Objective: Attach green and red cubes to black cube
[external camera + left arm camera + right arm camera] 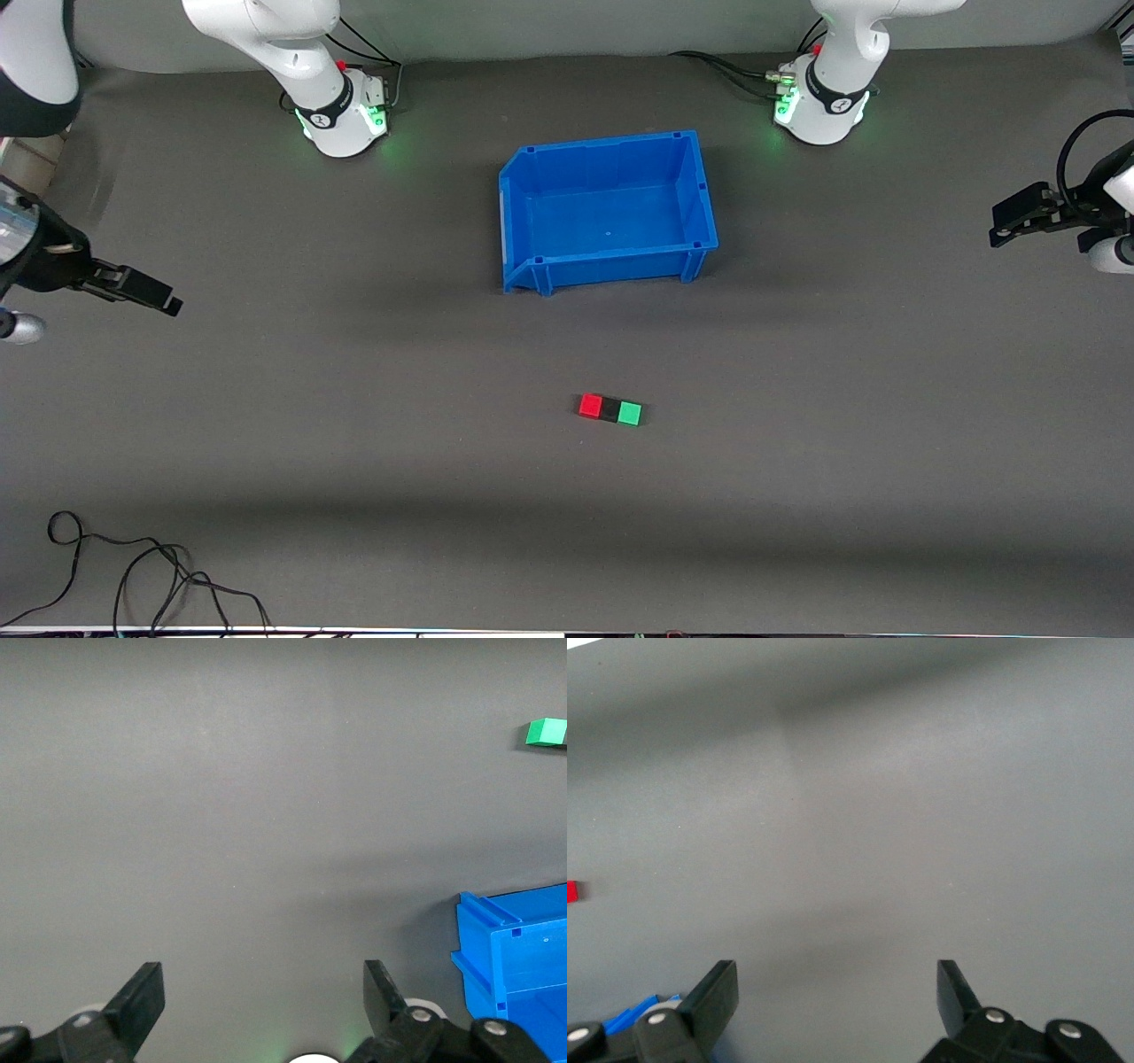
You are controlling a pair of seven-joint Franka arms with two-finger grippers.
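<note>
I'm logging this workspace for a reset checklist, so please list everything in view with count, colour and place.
red cube: 1, red, on the mat against the black cube, toward the right arm's end
black cube: 1, black, between the two
green cube: 1, green, against the black cube
bin: 1, blue, farther from the front camera than the cubes
cable: 1, black, by the nearest table edge
left gripper: open, waiting at its table end
right gripper: open, waiting at its end

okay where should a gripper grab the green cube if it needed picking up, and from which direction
Probably from straight above, closing on the green cube faces that look toward and away from the front camera. Its face toward the right arm's end touches the black cube, red cube next, so no finger fits there. Both grippers wait open at the table's ends.
</note>
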